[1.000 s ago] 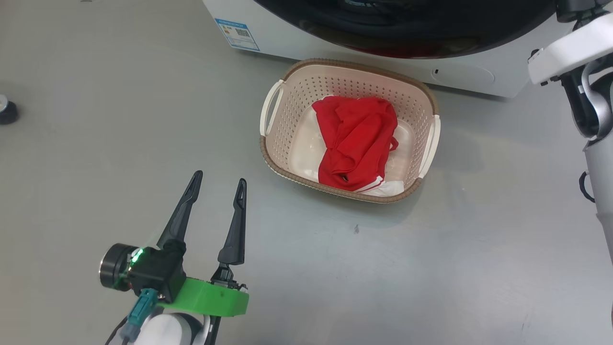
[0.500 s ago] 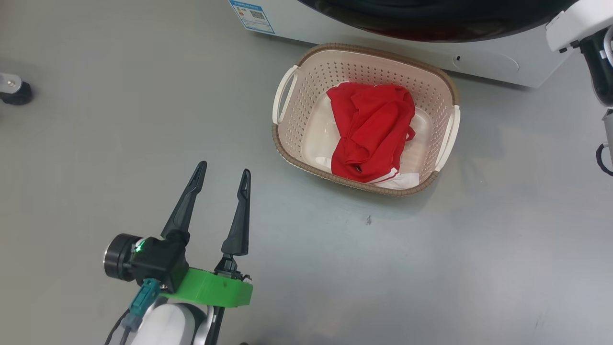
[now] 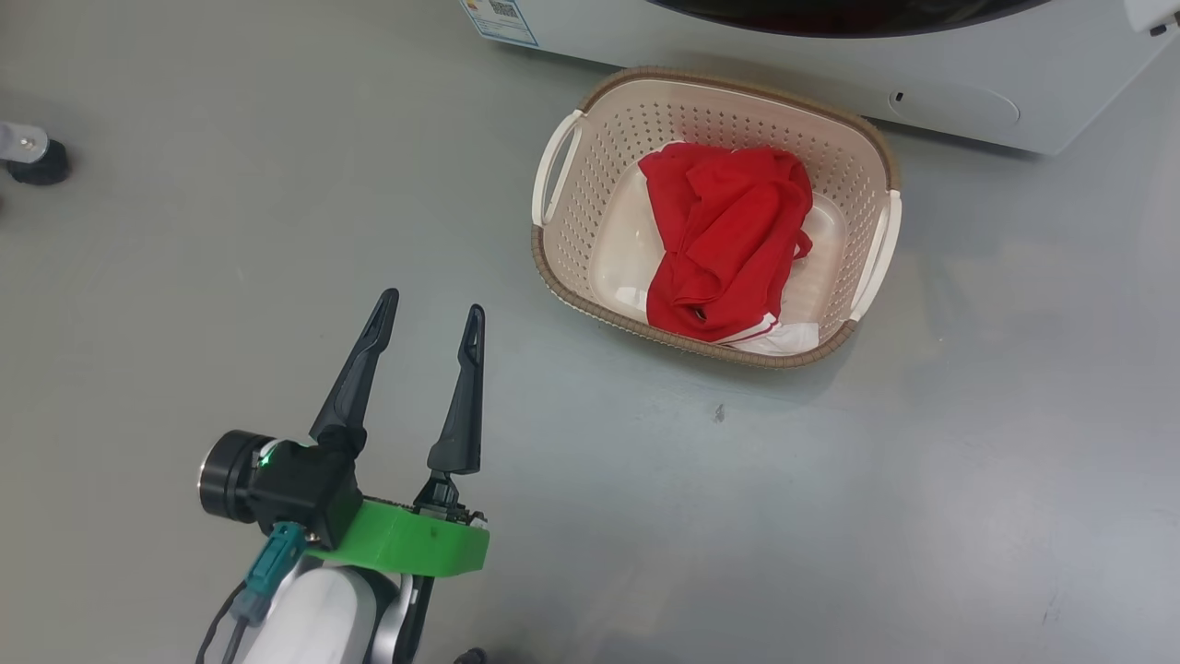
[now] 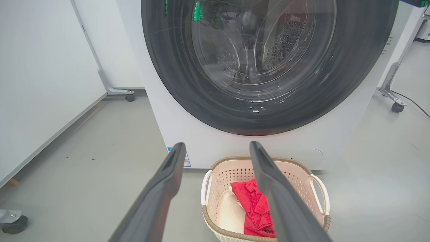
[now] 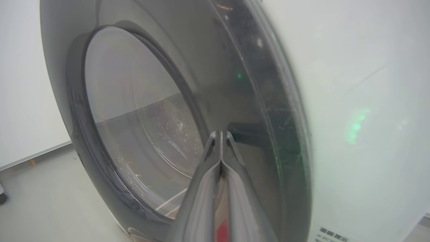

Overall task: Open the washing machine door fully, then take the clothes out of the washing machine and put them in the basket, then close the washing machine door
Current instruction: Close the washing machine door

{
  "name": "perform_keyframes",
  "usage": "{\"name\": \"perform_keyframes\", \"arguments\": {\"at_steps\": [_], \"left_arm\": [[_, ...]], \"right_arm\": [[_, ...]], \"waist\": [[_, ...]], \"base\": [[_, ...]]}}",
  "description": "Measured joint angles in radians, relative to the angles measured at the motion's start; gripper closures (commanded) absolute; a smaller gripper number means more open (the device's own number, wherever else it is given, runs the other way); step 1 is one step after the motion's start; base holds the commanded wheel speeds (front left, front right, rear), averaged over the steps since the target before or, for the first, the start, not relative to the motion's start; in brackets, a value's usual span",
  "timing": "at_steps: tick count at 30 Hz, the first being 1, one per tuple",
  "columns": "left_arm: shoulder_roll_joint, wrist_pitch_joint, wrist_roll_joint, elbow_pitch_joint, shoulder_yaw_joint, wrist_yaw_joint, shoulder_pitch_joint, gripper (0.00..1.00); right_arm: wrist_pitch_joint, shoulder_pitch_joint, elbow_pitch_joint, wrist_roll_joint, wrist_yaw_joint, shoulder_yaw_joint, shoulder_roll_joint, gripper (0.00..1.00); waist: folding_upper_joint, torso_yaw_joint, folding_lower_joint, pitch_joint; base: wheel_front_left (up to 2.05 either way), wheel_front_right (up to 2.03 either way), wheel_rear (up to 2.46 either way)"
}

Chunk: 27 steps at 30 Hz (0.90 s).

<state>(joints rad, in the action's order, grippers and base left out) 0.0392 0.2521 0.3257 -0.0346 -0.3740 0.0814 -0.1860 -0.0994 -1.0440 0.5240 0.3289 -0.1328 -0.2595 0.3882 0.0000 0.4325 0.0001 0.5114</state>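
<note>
The cream basket stands on the floor in front of the white washing machine, with the red clothes bunched inside it. My left gripper hovers open and empty over the floor, left of and nearer than the basket. In the left wrist view its fingers frame the basket, the clothes and the washing machine door, which lies flush on the front. My right gripper is shut with nothing in it. Its tips are close to the door's black rim; I cannot tell if they touch.
A blue label marks the machine's lower left corner. A black caster sits at the far left of the floor. White panels on wheeled feet stand left of the machine, and a metal stand's caster to its right.
The head camera has moved, so basket and machine sit higher and further right in the picture, and the right forearm has slid out at the top right. Both grippers keep their state.
</note>
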Motion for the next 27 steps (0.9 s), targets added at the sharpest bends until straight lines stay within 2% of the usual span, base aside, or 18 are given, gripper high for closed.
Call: {"name": "perform_keyframes", "arguments": {"at_steps": [5, 16, 27], "left_arm": [[-0.001, 0.0, 0.0, -0.001, 0.0, 0.0, -0.006, 0.0], [-0.002, 0.0, 0.007, 0.004, 0.001, 0.0, -0.021, 0.0], [-0.002, 0.0, 0.004, 0.013, 0.017, 0.001, -0.021, 0.0]], "right_arm": [[-0.013, -0.014, 0.025, 0.018, -0.01, -0.001, 0.0, 1.0], [-0.057, -0.017, 0.078, 0.064, -0.002, -0.059, -0.012, 1.0], [-0.128, 0.093, 0.05, 0.13, 0.002, -0.151, -0.068, 1.0]], "waist": [[0.0, 0.0, 0.0, 0.002], [0.0, -0.008, 0.0, -0.017], [0.0, -0.044, 0.0, -0.051]], "base": [[0.0, 0.0, 0.0], [0.0, 0.0, 0.0], [0.0, 0.0, 0.0]]}}
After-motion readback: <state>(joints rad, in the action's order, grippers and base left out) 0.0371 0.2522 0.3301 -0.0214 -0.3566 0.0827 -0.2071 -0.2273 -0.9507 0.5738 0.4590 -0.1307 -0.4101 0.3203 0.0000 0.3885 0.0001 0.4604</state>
